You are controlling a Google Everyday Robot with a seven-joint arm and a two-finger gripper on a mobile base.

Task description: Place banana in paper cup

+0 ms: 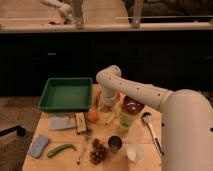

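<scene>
My gripper point(106, 107) hangs from the white arm, which bends down over the middle of the wooden table point(60, 162), in front of the orange bowl point(100, 95). A slim yellow shape right under the gripper looks like the banana point(109, 119); it lies between the orange fruit point(92, 116) and the small light-green cup point(125, 121). I cannot tell whether the gripper touches it. The white paper cup point(134, 153) stands upright near the table's front right, well apart from the gripper.
A green tray point(65, 94) sits at the back left. A dark red bowl point(133, 105), a spoon point(151, 128), a dark metal cup point(115, 144), grapes point(97, 151), a green vegetable point(61, 149), a blue cloth point(39, 146) and a packet point(61, 122) also lie on the table.
</scene>
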